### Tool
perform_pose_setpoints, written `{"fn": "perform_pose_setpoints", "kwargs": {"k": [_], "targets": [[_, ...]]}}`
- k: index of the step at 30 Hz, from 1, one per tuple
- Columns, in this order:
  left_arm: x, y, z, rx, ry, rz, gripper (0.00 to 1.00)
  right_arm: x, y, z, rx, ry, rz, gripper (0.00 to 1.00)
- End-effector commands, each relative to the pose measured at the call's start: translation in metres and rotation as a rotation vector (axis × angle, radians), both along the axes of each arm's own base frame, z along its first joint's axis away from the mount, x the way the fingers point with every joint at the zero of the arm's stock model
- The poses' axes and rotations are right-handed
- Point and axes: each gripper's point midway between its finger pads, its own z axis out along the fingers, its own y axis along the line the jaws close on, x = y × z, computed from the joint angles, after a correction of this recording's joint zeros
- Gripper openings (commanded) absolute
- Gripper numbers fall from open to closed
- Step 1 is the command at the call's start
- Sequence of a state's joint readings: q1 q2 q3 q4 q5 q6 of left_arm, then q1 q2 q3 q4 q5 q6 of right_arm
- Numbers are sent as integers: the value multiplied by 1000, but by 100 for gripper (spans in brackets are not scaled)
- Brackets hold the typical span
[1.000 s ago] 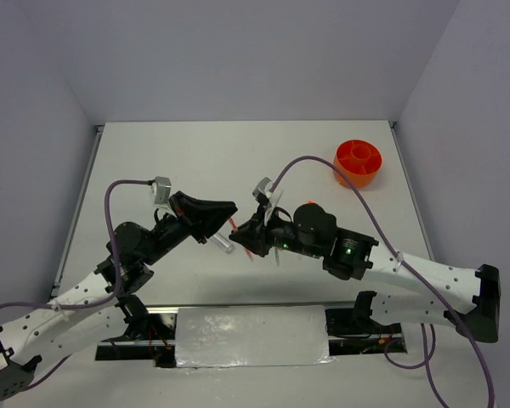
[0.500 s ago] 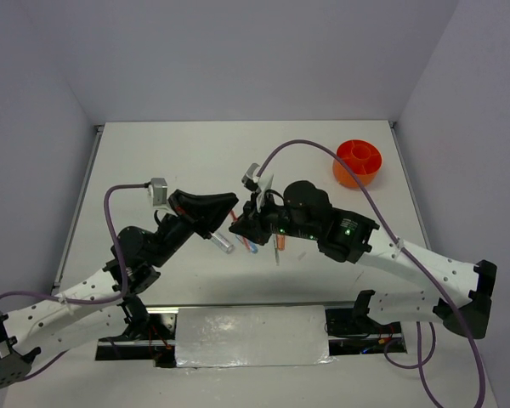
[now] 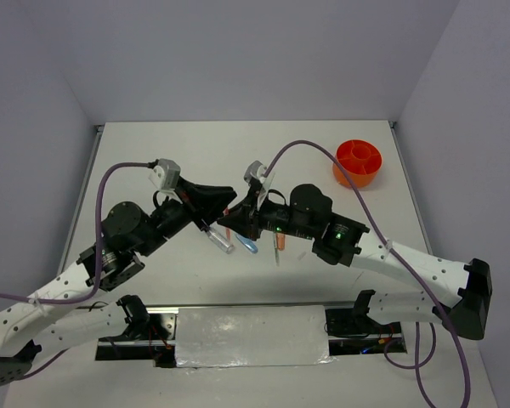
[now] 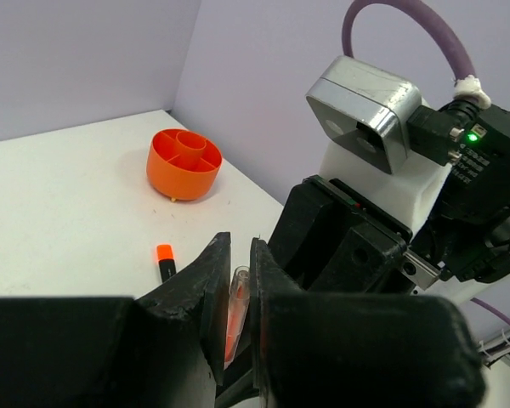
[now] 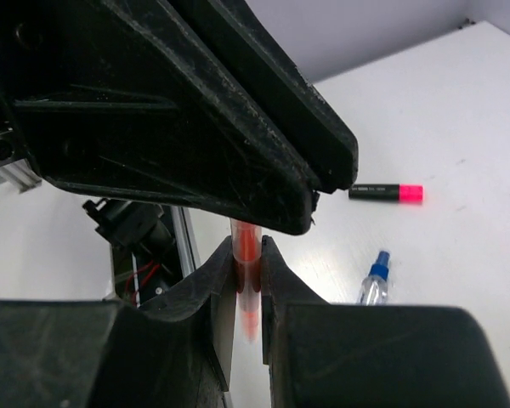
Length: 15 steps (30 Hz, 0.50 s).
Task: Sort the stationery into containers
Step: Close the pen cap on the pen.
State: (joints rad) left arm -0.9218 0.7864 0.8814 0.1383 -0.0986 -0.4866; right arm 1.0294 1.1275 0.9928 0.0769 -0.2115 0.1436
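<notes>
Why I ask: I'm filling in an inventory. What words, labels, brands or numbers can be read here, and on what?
No text can be read.
On the pink-capped highlighter: faint white print on the black barrel, too small to read.
On the orange tub: no marking visible.

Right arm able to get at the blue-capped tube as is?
Probably not yet: right fingers are shut on the orange pen, which left fingers also grip. The blue-capped tube itself lies unobstructed.
</notes>
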Motion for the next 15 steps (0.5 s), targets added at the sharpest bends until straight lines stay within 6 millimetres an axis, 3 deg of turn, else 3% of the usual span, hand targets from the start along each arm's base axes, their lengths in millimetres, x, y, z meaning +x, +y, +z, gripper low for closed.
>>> {"fn": "perform_pose_setpoints", "kwargs": {"k": [1,5,7,9,10,11,12,13,14,15], "targets": [[-51,-38,-20,70,63,-310,8,9,10,62,176,-142,2,0],[-53,-38,-29,64,65,-319,23,20,7,59,164,-128,-61,0],[-55,-32,-22,49,50,-310,40,24,6,52,155,-119,-73,0],[-47,-23,-13,34,47,-245,70,30,3,45,147,-105,-103,0],[-45,-17,-13,51,53,-214,99,32,2,39,138,-98,-114,0],[-44,-9,10,30,22,-185,99,36,-1,35,133,-93,-127,0],[-42,-2,6,74,51,-156,99,39,-3,35,138,-89,-144,0],[-37,6,16,77,43,-108,99,43,-6,26,127,-80,-159,0],[-38,19,47,40,14,-73,99,46,-8,24,127,-76,-176,0],[-36,29,58,35,16,-32,99,55,-15,24,134,-71,-213,0]]}}
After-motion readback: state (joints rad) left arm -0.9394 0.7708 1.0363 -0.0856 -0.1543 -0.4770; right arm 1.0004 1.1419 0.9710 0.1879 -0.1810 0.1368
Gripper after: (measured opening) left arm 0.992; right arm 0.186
